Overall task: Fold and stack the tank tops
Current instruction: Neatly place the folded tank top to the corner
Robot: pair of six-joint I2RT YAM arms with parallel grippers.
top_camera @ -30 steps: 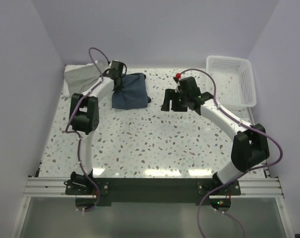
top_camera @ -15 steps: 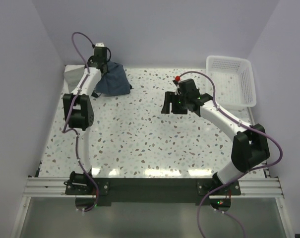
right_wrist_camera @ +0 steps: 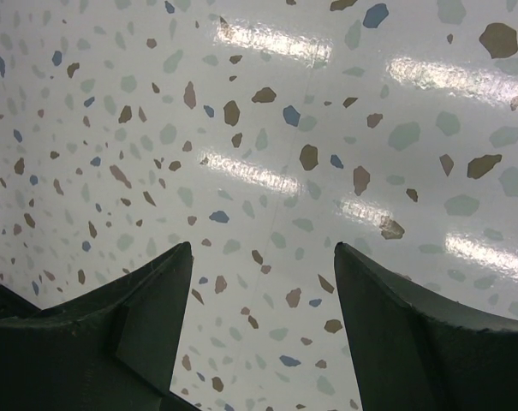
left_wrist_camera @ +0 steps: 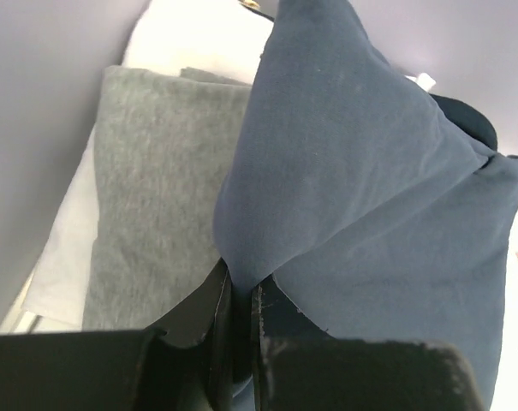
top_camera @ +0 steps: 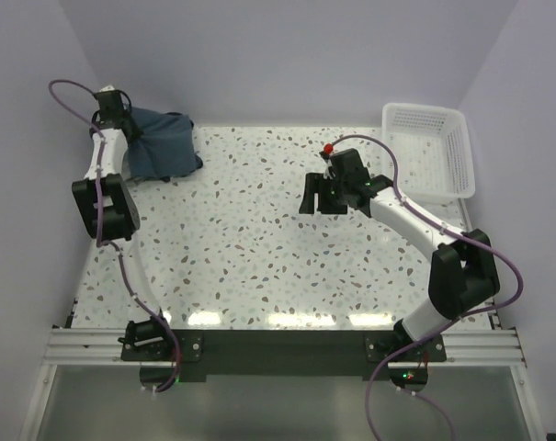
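navy tank top (top_camera: 164, 147): is bunched at the far left corner of the worktop (top_camera: 278, 257), lifted at one pinched fold and draped partly over the grey tank top (left_wrist_camera: 143, 197).
grey tank top: is laid flat beneath and beside the navy cloth, near the left wall.
left hand (left_wrist_camera: 238, 298): is clamped together on a fold of the navy tank top.
right hand (right_wrist_camera: 263, 257): fingers are spread apart, nothing is held; is hung over bare worktop, middle right.
white mesh basket (top_camera: 432, 152): is set at the far right corner.
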